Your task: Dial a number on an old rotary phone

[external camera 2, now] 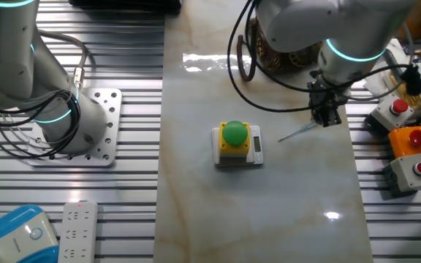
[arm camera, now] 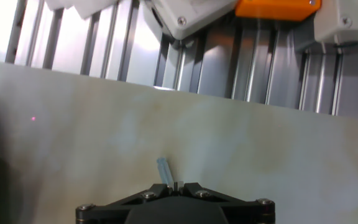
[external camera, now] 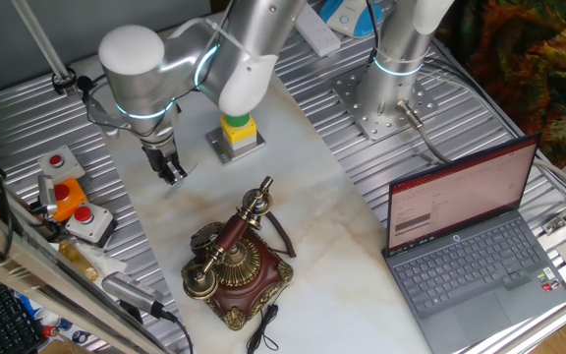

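Gripper (external camera: 172, 174): jaws clenched on a thin clear stick (external camera 2: 296, 132).
Rotary phone (external camera: 234, 258): well apart from the jaws, untouched, handset cradled.

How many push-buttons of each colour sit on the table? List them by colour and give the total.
Green button: 1
Red buttons: 3
Total: 4

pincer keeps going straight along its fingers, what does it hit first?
Likely the bare marble tabletop: the pincer points down at it, holding a thin stick. The rotary phone sits off to the side, apart.
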`<state>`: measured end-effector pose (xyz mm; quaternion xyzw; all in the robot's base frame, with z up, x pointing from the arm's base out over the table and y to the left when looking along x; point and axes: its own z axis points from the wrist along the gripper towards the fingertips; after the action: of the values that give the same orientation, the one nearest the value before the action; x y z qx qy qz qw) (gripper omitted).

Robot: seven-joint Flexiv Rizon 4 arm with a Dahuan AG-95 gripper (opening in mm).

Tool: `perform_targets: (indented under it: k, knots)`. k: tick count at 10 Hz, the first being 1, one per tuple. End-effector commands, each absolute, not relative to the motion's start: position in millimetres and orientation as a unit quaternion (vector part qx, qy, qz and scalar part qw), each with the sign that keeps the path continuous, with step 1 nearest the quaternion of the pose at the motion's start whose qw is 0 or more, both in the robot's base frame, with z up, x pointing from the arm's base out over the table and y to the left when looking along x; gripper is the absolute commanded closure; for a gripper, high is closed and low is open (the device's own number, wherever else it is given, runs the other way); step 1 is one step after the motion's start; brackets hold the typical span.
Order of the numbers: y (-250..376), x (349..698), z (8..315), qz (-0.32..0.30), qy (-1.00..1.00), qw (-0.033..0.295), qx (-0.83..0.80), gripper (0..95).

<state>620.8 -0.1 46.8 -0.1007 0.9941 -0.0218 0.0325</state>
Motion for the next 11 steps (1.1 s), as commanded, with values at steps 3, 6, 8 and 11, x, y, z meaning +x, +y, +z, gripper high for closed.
perform_targets:
  k: [3, 6, 8, 11]
  knots:
    - [1, 619, 46, -0.014, 0.996, 0.032, -0.077, 95.0]
    - [5, 612, 42, -0.028, 0.996, 0.037, -0.075, 95.0]
    - [10, 607, 39, -0.029, 0.996, 0.039, -0.069, 95.0]
    - [11, 606, 38, -0.03, 0.996, 0.041, -0.077, 95.0]
